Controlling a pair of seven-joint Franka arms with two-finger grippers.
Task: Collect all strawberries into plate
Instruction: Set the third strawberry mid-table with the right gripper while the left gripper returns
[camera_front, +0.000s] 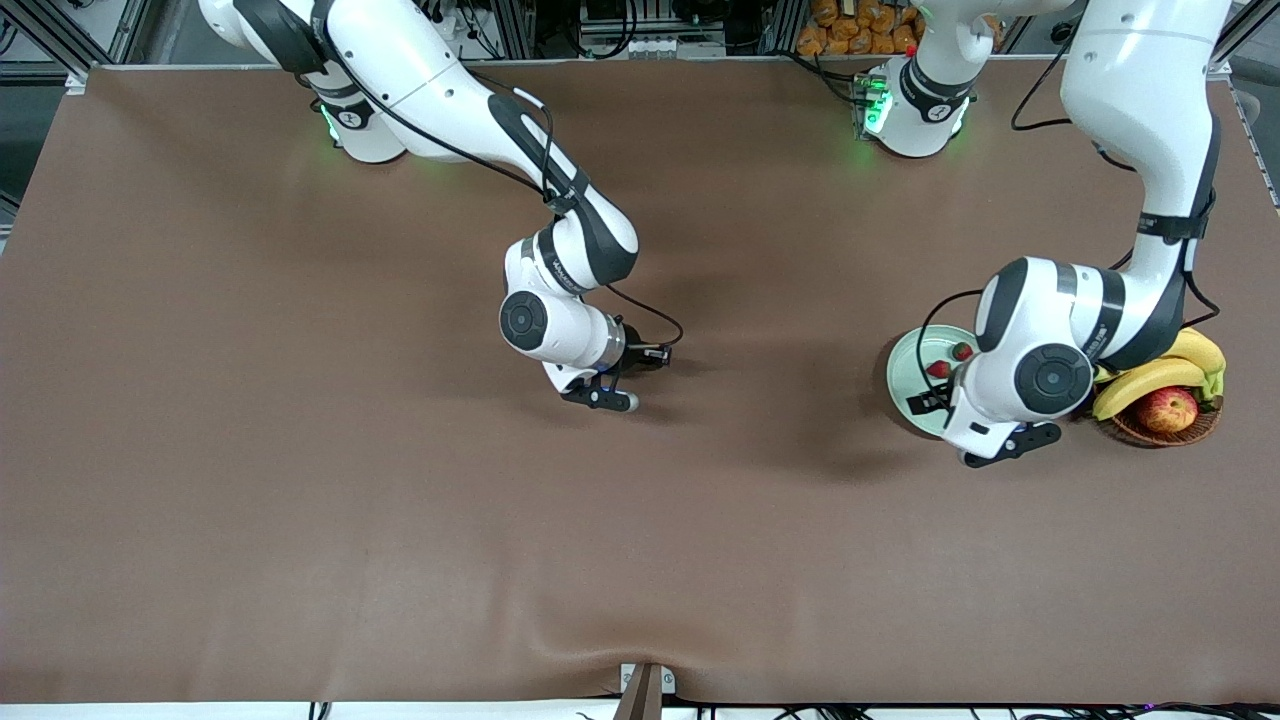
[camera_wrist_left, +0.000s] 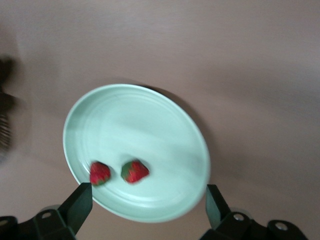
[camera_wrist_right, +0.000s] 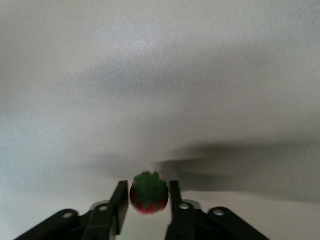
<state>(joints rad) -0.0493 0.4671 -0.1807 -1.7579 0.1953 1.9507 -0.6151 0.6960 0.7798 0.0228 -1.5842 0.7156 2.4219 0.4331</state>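
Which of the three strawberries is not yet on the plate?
The strawberry held between the right gripper fingers over bare table. The other two strawberries lie on the plate under the open left gripper.

No legible text, label, brand, number or sign on any surface in the three views; printing on the arm links near either gripper is too small to read.

Two strawberries (camera_wrist_left: 99, 173) (camera_wrist_left: 134, 171) lie on the plate (camera_wrist_left: 135, 125), beside the basket (camera_front: 1165, 432) at the left arm's end.
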